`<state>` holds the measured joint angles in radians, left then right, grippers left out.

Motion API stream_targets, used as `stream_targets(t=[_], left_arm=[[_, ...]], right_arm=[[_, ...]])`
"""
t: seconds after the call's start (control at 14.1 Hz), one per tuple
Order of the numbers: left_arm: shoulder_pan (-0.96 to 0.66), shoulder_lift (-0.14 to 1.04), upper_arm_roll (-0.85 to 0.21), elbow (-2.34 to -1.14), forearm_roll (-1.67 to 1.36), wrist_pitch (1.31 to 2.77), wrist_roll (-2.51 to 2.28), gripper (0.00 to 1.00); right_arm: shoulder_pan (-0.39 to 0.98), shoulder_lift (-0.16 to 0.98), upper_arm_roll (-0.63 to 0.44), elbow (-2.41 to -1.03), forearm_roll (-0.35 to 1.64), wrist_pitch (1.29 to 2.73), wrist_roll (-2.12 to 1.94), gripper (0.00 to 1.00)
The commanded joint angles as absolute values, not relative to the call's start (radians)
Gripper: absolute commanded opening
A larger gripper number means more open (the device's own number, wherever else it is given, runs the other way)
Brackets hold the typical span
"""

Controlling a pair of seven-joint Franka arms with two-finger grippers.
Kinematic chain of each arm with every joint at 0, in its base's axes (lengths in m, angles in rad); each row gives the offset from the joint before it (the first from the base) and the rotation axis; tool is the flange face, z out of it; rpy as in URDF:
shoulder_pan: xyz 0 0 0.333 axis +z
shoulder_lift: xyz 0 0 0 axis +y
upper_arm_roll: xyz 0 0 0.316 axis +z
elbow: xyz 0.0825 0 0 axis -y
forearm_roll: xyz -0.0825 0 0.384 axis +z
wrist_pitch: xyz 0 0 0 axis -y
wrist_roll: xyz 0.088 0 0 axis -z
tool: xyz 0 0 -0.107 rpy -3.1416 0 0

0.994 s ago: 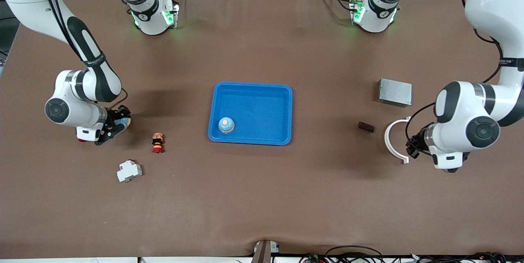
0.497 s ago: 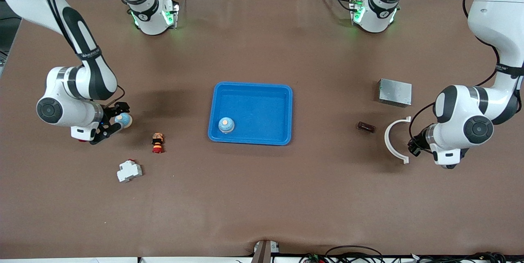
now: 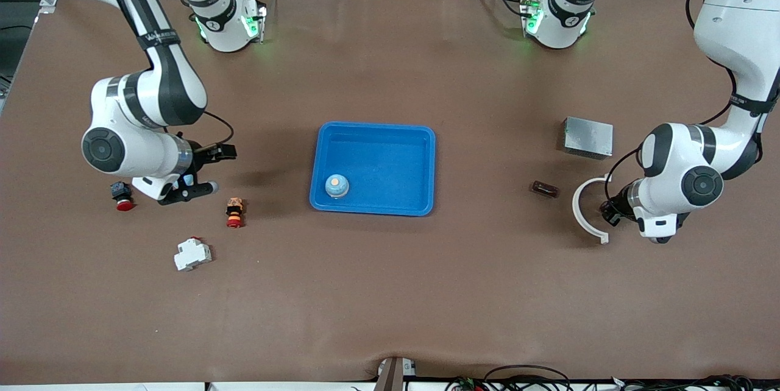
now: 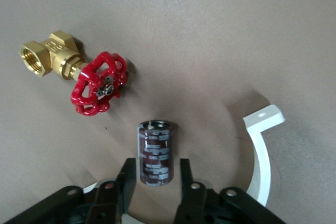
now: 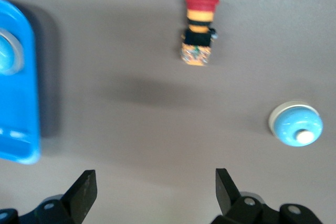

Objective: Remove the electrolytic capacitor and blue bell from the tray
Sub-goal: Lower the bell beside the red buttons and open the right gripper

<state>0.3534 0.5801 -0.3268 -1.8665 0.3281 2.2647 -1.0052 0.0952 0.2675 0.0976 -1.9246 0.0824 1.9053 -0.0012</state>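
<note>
Your left gripper [image 3: 611, 213] sits low toward the left arm's end of the table from the blue tray [image 3: 373, 130], fingers spread and holding nothing. The capacitor [image 3: 544, 189] lies flat on the table between that gripper and the tray. Your right gripper [image 5: 155, 179] hangs over the table off the tray's right-arm end, fingers wide apart. One bell [image 5: 295, 124] stands there, another bell [image 3: 336, 185] in the tray.

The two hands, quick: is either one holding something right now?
Left hand: empty, fingers a little way from the capacitor lying on the table.
Right hand: open, empty, above the table near a bell.
</note>
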Motion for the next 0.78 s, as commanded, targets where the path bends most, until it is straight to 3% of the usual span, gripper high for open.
stream_targets(t=[0.0, 0.36, 0.71], left_arm=[[0.364, 0.517, -0.337, -1.902, 0.351, 2.272, -0.999, 1.0], [0.36, 0.443, -0.4, -1.846, 0.341, 2.198, -0.894, 1.0], [0.357, 0.445, -0.494, -1.639, 0.339, 2.005, -0.83, 1.0]], right_arm=[[0.213, 0.281, 0.087, -1.838, 0.101, 1.884, 0.212, 1.0], [0.353, 0.397, 0.086, -1.674, 0.098, 1.93, 0.477, 1.0], [0.411, 0.506, 0.086, -1.617, 0.1, 2.038, 0.48, 1.0]])
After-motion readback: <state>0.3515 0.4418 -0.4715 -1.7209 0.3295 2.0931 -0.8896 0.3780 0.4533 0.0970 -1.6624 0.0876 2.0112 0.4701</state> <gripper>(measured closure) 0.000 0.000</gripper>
